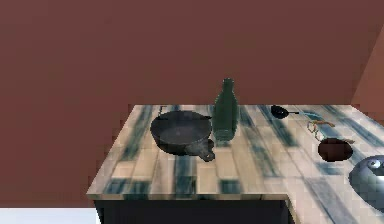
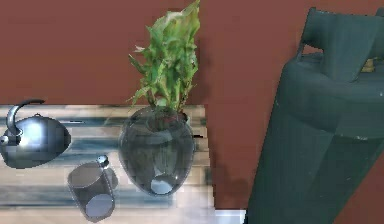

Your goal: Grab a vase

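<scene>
Vase: clear glass, rounded, holding a leafy plant, upright on the counter [image 1: 140, 172], near the middle of the arm side view.
Nearest neighbour: a glass tumbler just left of the vase; whether they touch I cannot tell.
Farther out: a dark bowl [image 1: 335, 150] well to the right in the forward view; in the arm side view a kettle [image 2: 30, 142], a glass tumbler [image 2: 92, 190] and the vase stand close together.
Hand: I cannot tell its state.
Risk, tipping: the vase holds a tall plant, so a nudge high on the plant could topple it onto the tumbler.
Risk, wrong target: the green bottle could be mistaken for the vase.
Risk, clutter: a sideways reach may sweep the tumbler or kettle.
</scene>
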Robot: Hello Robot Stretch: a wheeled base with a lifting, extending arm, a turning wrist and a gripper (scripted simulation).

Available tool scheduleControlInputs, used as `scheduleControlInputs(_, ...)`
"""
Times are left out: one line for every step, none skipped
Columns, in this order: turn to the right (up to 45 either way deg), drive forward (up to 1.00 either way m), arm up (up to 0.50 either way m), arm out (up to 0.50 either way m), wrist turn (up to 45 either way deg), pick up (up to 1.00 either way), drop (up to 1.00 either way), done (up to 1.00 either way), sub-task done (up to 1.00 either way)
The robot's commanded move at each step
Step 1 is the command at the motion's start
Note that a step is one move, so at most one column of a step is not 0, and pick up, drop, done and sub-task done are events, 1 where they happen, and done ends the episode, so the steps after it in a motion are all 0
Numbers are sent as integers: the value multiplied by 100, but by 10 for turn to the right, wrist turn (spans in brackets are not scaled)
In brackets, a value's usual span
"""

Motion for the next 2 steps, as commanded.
scheduleControlInputs(0,0,50,0,0,0,0,0,0)
scheduleControlInputs(0,0,38,0,0,0,0,0,0)
